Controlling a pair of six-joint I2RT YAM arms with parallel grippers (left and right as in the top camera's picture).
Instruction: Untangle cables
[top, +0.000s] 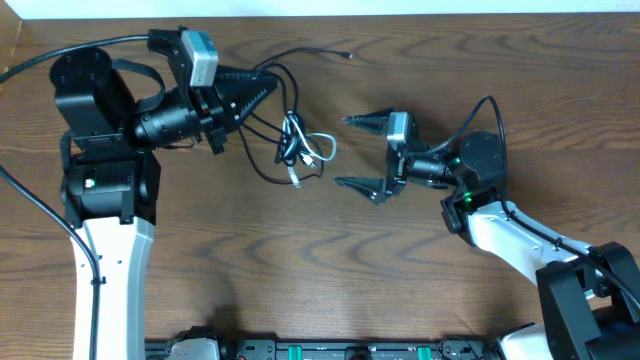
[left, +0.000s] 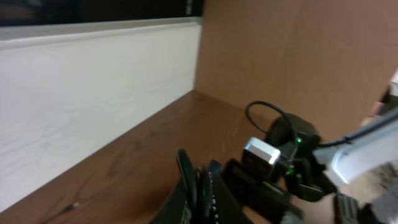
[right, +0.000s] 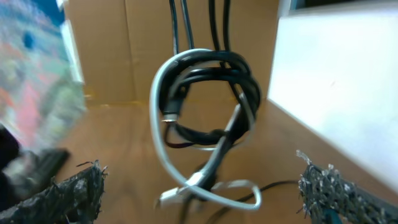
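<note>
Right gripper (top: 340, 151) wide, empty, beside tangled cables (top: 300, 148); left gripper (top: 274, 85) tight on black cable (right: 214, 65).

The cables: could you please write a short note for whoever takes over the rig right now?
Left hand: shut on the black cable, whose strands run from its tip to the knot.
Right hand: open, facing the knot, touching nothing.
Cables: the black cable and white cable are knotted together between the two hands.
Done: nothing separated yet.
Left: work the white cable out of the black coil.

Right arm (top: 480, 155) black-jointed, white-linked, green-lit; right pincer (top: 342, 151) black, serrated.
</note>
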